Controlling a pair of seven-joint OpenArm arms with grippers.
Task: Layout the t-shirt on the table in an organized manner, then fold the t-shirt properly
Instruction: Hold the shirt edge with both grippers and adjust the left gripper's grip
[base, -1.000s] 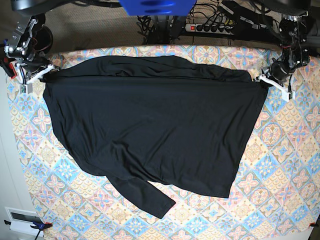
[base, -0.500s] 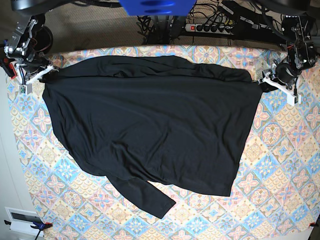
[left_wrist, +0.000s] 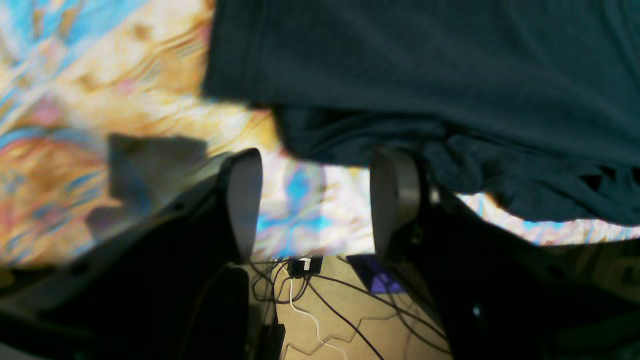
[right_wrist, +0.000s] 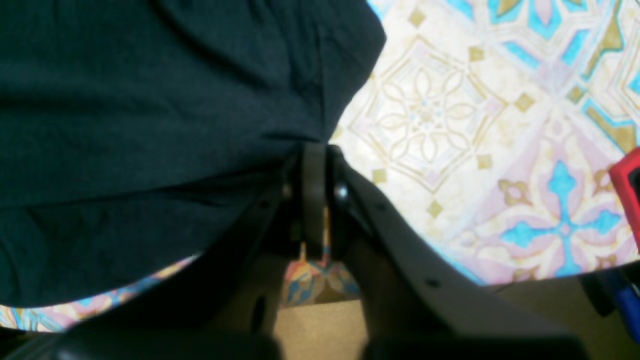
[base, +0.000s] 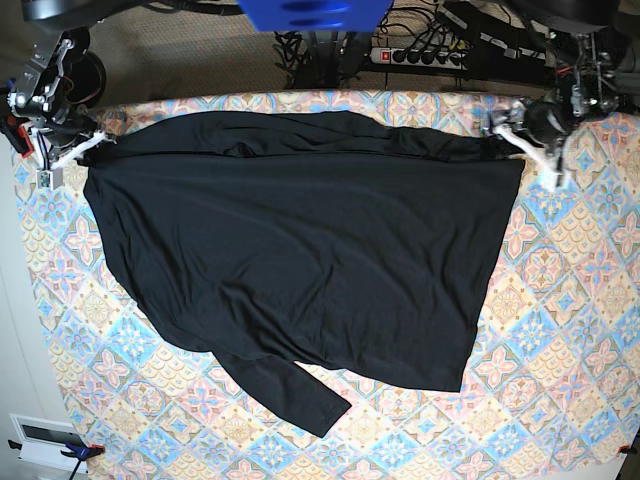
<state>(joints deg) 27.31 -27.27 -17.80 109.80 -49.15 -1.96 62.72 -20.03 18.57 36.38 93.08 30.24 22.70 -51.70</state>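
The table (base: 560, 330) is covered across its middle and far half by the t-shirt (base: 300, 250), spread nearly flat with one sleeve trailing toward the table's near edge. The fabric is judged thin, limp and light; hems and corners are best pinched. The left gripper (left_wrist: 315, 200) is released beside the shirt's far corner. The right gripper (right_wrist: 320, 200) is clenched on the opposite corner.

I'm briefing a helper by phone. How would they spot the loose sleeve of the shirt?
Find the patterned table and the big black shirt spread across it. From the shirt's lower edge, one narrow sleeve sticks out diagonally towards the near side, the only thin strip beyond the wide body.
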